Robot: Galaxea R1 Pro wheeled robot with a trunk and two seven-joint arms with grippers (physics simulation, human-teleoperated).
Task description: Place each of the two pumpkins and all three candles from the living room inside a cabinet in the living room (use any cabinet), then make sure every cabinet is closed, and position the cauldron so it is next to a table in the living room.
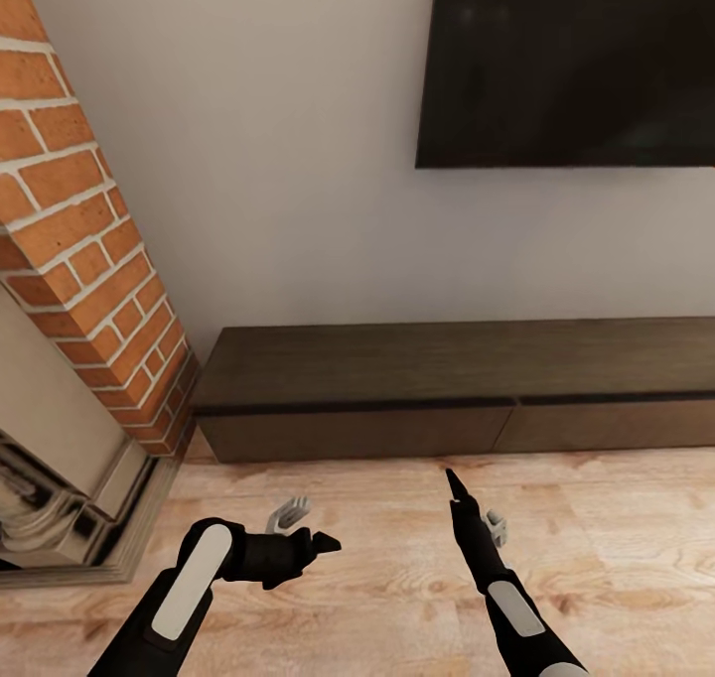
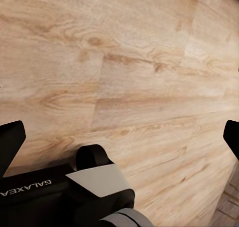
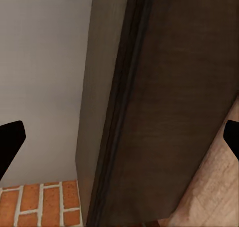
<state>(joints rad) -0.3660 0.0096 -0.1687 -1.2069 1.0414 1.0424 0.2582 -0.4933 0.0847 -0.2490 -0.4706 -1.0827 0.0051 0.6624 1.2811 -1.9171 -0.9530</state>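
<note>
- Cabinet (image 1: 452, 399): cut off at the right edge in the head view; full length not shown. In the right wrist view (image 3: 169, 112) only part of the top and front is seen.
- Dark wall screen (image 1: 566, 62): cropped at top and right.
- Brick fireplace (image 1: 79, 260): cropped at left; its lower opening is partly seen.
- Left tool (image 2: 119, 147): fingertips clipped by both picture sides.
- Right tool (image 3: 119, 139): fingertips likewise clipped.

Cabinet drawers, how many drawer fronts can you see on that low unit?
2, both shut: the left drawer front near the brick fireplace, and the right drawer front running off the picture's edge, so more may be hidden.
</note>
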